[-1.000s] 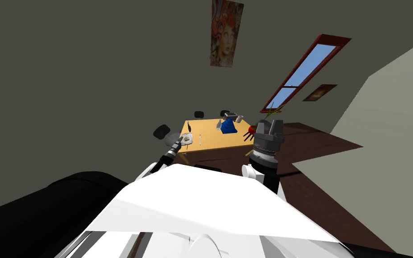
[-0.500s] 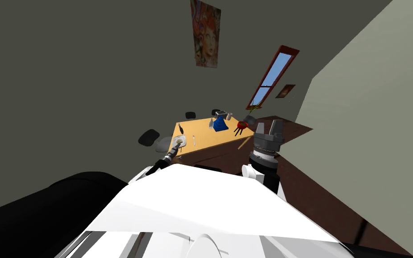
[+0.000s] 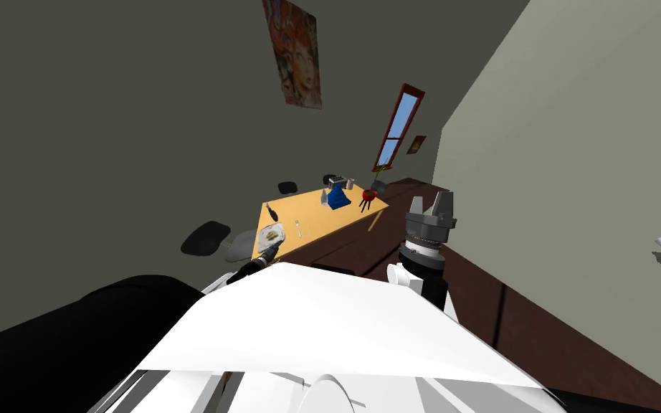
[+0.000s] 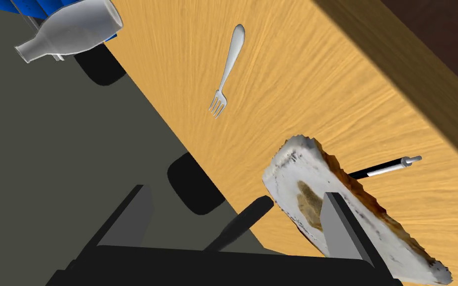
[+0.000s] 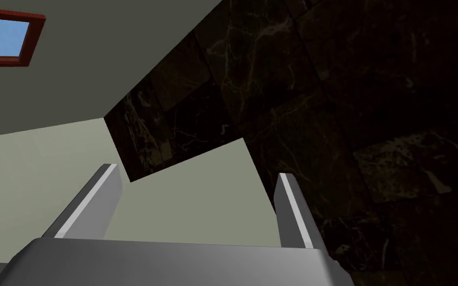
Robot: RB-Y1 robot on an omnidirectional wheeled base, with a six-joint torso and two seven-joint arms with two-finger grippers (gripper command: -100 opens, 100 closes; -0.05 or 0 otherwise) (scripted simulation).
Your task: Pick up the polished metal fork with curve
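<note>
**Setting.** Grey-walled room with a dark floor (image 3: pixel 537 301). A wooden table (image 3: pixel 325 219) stands at about 12 o'clock from the robot.

**Item 1, right gripper** (image 3: pixel 431 208). Nearest item, raised at 1 o'clock, well apart from the table. The blades are spread wide with nothing between them.

**Item 2, left gripper** (image 4: pixel 234 193). Reaches forward at 11 o'clock over the table's near edge. The blades are wide apart and grip nothing. One blade shows in front of the slab; contact cannot be told.

**Item 3, slab** (image 4: pixel 342 208). White-edged with a brown crust, lying on the table just under the left gripper.

**Item 4, pen** (image 4: pixel 387 168). Black and white, lying beside the slab.

**Item 5, fork** (image 4: pixel 228 69). This is the task's object: pale metal with a gently curved handle. It lies flat and free on bare wood, beyond the slab and apart from it. In the head view it sits at roughly 3 o'clock of the slab (image 3: pixel 298 229).

**Item 6, bottle** (image 4: pixel 69 32). Pale, past the fork, beside a blue object (image 3: pixel 336 198).

**Item 7, far end.** A red object (image 3: pixel 368 195) on the table, with a window (image 3: pixel 397 129) on the wall behind.

**Status.** Judged to be in the approach stage. The arm is over the table, but the fork is untouched. Remaining steps are to carry the left gripper past the slab, line it up across the handle, lower, close and lift.
</note>
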